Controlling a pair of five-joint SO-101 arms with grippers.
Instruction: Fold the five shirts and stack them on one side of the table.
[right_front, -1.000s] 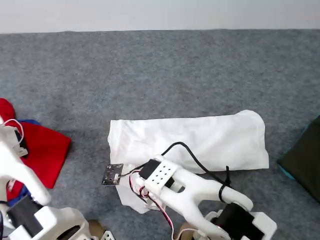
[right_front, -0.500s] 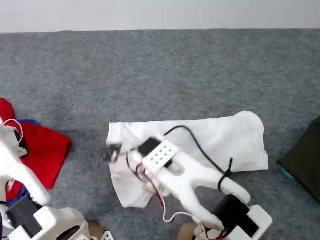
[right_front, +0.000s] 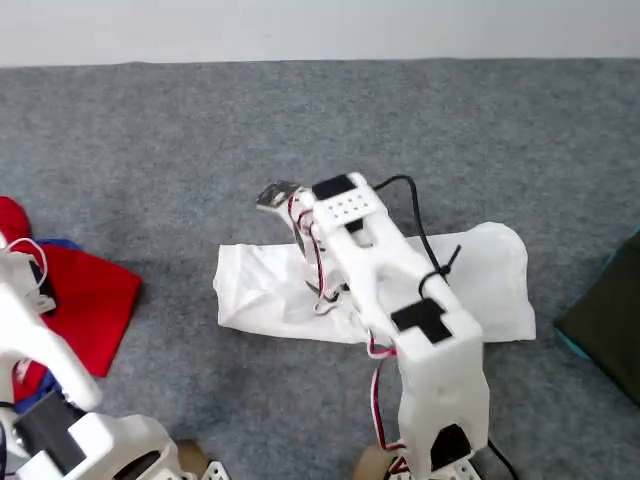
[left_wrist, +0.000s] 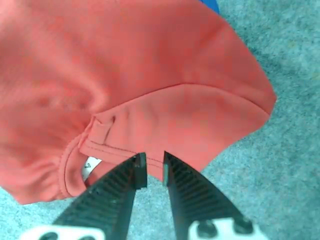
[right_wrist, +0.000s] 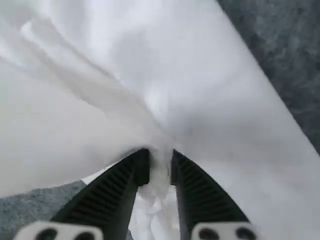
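A white shirt (right_front: 482, 280) lies across the middle of the grey table as a wide band, its near edge fairly straight. My right arm (right_front: 372, 262) stretches over it from the near side. In the right wrist view my right gripper (right_wrist: 156, 167) is shut on a pinched fold of the white shirt (right_wrist: 215, 115), with cloth drawn taut toward the jaws. A red shirt (right_front: 92, 297) lies at the left edge. My left gripper (left_wrist: 150, 169) hovers just above the red shirt (left_wrist: 150, 85), near its collar label, partly open with nothing between the tips.
A blue garment (right_front: 58, 243) peeks out from under the red shirt. A dark green garment with a teal edge (right_front: 610, 320) sits at the right edge. The left arm's white body (right_front: 35, 345) stands at the near left. Bare grey carpet (right_front: 330, 130) covers the far half.
My right arm swung from the near edge toward the far side, carrying the white shirt's near hem over itself; the shirt is now a narrower band. The left arm stayed put.
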